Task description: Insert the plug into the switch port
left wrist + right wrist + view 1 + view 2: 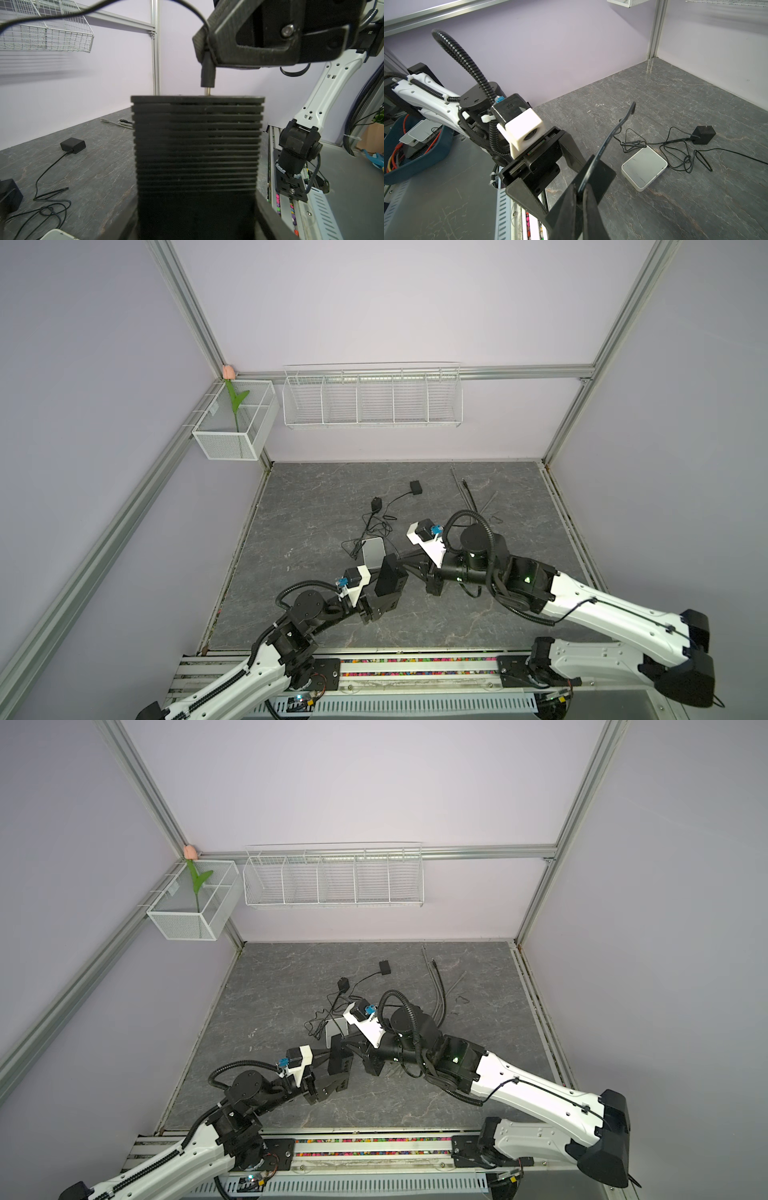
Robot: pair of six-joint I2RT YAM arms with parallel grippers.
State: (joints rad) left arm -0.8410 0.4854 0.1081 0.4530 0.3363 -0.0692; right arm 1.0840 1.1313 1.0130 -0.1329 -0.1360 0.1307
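Observation:
My left gripper (380, 593) (195, 218) is shut on the switch (390, 574) (338, 1056) (197, 145), a black ribbed box held upright above the table. My right gripper (417, 568) (365, 1052) (580, 193) is shut on the plug (207, 72), a black barrel on a thin black cable (612, 135). In the left wrist view the plug points down and its metal tip (208, 91) meets the switch's upper face. How deep it sits is hidden. In both top views the two grippers meet at the table's middle.
A white square box (372, 551) (643, 168) lies on the grey table (478, 626) behind the grippers, amid coiled black cable. Two black adapters (376, 504) (416, 487) lie further back. Grey cables (469, 497) lie at the back right. Wire baskets (372, 400) hang on the wall.

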